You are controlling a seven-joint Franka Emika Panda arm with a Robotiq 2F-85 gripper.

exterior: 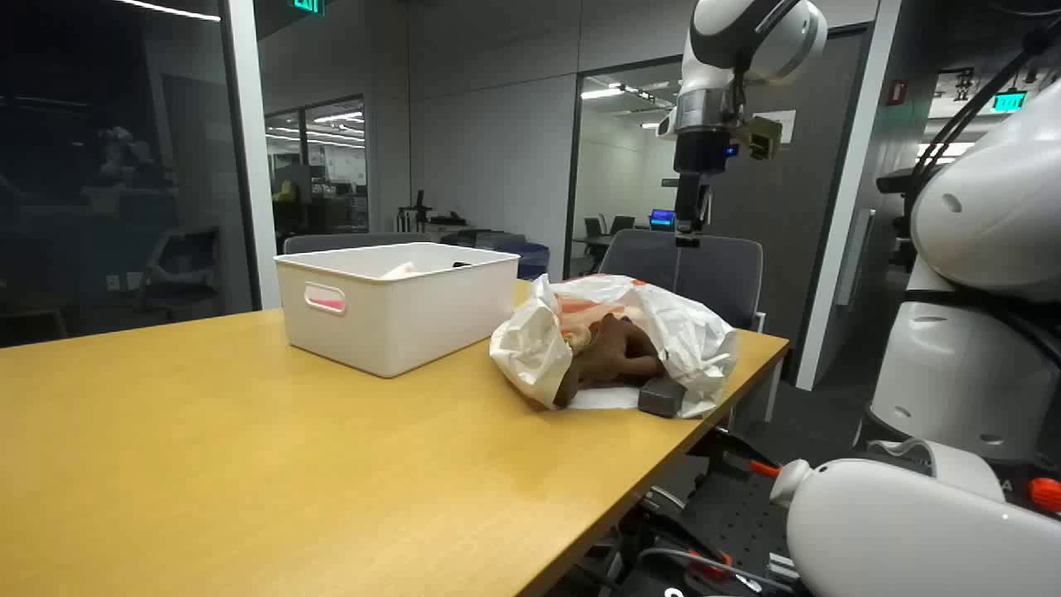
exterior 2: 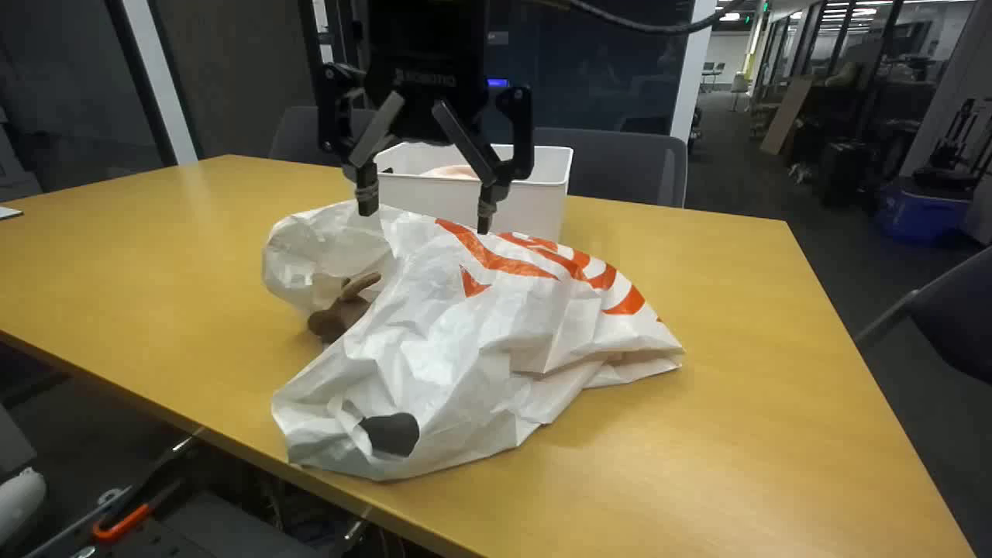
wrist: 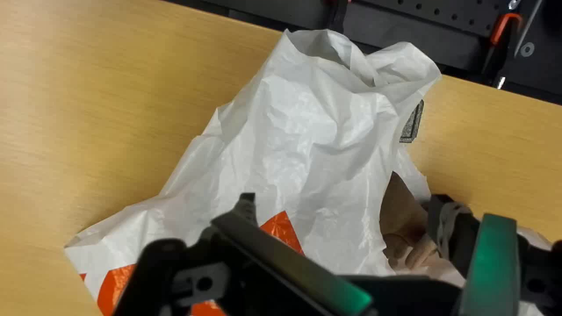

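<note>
My gripper is open and empty above the bag, with its two fingers wide apart, in an exterior view (exterior 2: 426, 211) and the wrist view (wrist: 343, 206). In an exterior view (exterior: 688, 240) a gap shows between its fingertips and the bag. The crumpled white plastic bag with orange print lies on the table, in both exterior views (exterior: 704, 352) (exterior 2: 465, 356) and the wrist view (wrist: 298, 153). A brown soft thing (exterior: 613, 352) sits in its open mouth and shows below the gripper in the wrist view (wrist: 401, 206). A dark grey block (exterior: 661, 396) lies at the mouth's edge, partly covered (wrist: 412, 123).
A white bin (exterior: 448, 311) stands beside the bag, behind it in an exterior view (exterior 2: 535, 205). It holds a pale pink thing (exterior 2: 449, 172) and something black (exterior: 462, 264). The wooden table's (exterior: 331, 464) edge runs close to the bag. Chairs (exterior: 729, 274) stand around.
</note>
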